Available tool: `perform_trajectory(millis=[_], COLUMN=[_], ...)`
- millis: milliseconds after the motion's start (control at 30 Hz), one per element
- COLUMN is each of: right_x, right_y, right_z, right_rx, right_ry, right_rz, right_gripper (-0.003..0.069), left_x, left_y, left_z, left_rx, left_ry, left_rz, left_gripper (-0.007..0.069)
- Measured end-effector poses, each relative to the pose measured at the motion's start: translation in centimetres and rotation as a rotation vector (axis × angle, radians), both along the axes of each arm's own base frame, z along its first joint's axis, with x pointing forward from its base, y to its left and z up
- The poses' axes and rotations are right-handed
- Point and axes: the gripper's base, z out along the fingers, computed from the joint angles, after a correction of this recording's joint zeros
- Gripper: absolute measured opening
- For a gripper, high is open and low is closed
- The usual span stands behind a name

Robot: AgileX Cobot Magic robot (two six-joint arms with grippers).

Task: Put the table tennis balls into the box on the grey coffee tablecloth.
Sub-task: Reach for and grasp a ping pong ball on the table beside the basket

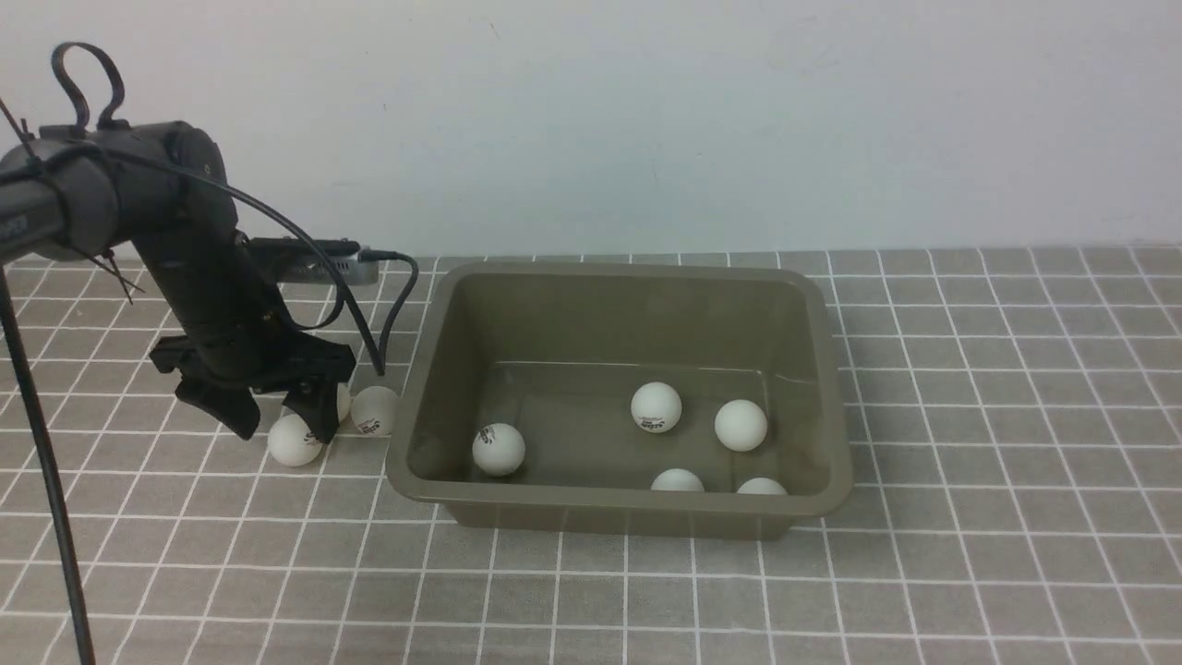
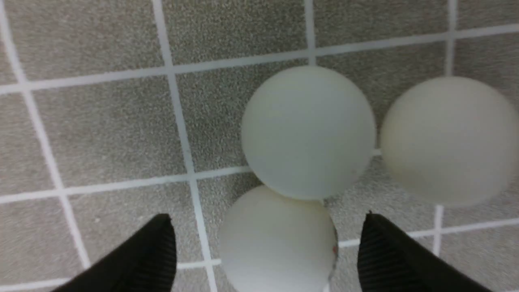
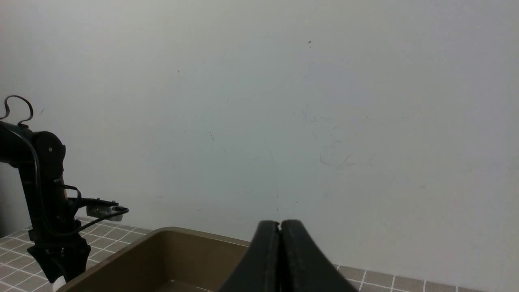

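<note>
White matte balls (image 1: 374, 410), three of them, cluster on the checked cloth (image 1: 970, 416) just left of the box (image 1: 628, 270). Your left gripper (image 1: 282, 427) points down over them, jaws spread either side of one. Five more lie inside the box. Your right gripper (image 3: 279, 227) is closed, facing the wall.

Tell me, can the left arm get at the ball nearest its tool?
Probably yes. The left tool stands open with that ball between its fingers; nothing covers it, though a second ball seems to touch it.

Matte plastic balls (image 1: 657, 407), a matte plastic box (image 1: 609, 501), coarse woven cloth (image 1: 997, 462).
</note>
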Motion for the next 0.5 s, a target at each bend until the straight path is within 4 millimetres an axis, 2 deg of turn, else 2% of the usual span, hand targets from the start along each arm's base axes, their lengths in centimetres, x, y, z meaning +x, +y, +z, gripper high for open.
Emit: perform_trajectory(millis=[67,100,133,300,433,500], right_x=[0.0,0.0,0.0,0.0,0.0,0.0], right_y=[0.0,0.0,0.0,0.0,0.0,0.0], right_z=[0.0,0.0,0.0,0.0,0.0,0.0], right_rx=[0.0,0.0,0.0,0.0,0.0,-0.001], right_ry=[0.0,0.0,0.0,0.0,0.0,0.0], right_rz=[0.0,0.0,0.0,0.0,0.0,0.0], right_gripper=[-0.001,-0.001,-0.001,-0.001,-0.001,-0.001], left_x=[0.0,0.1,0.0,-0.6,-0.8,-0.9], left_y=[0.0,0.0,0.0,0.3,0.1,-1.1], left_z=[-0.5,-0.7,-0.7,0.0,4.6,7.6], left_rx=[0.0,0.0,0.002,0.032,0.049,0.015], left_ry=[0.011,0.017,0.021,0.07,-0.013,-0.094], left_rz=[0.0,0.0,-0.001,0.003,0.035,0.034], left_gripper=[0.0444,0.0365,0.0344,0.0353,0.0353,0.0353])
